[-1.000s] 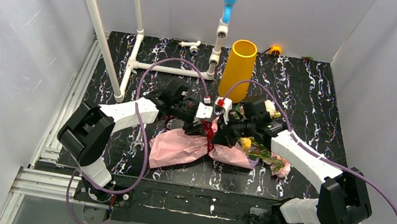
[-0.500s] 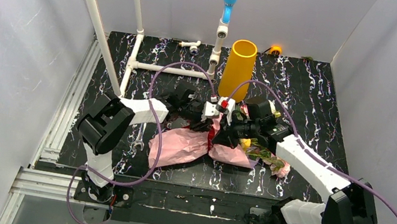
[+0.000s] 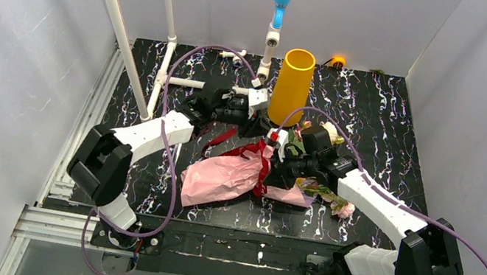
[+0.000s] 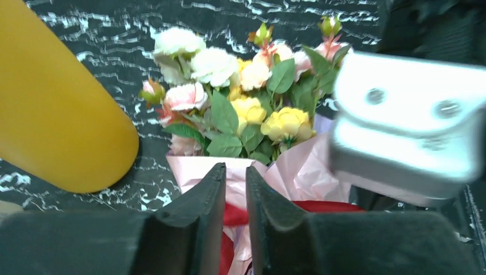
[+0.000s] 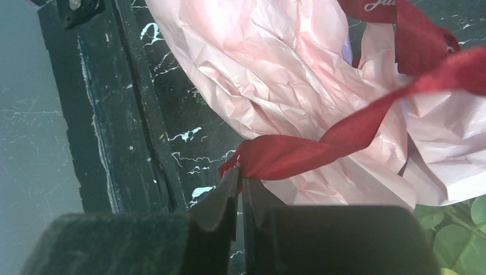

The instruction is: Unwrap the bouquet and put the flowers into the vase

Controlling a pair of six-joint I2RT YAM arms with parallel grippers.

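swung the left gripper (image 4: 234, 175) up beside the vase (image 3: 292, 86), jaws almost together, can't tell whether gripping anything. holding the right gripper (image 5: 239, 180) pinched on the ribbon (image 5: 298, 152); best to draw slowly away from the bouquet (image 3: 226, 179) lying on the table (image 3: 393, 118), without dragging the flowers (image 4: 252, 109).
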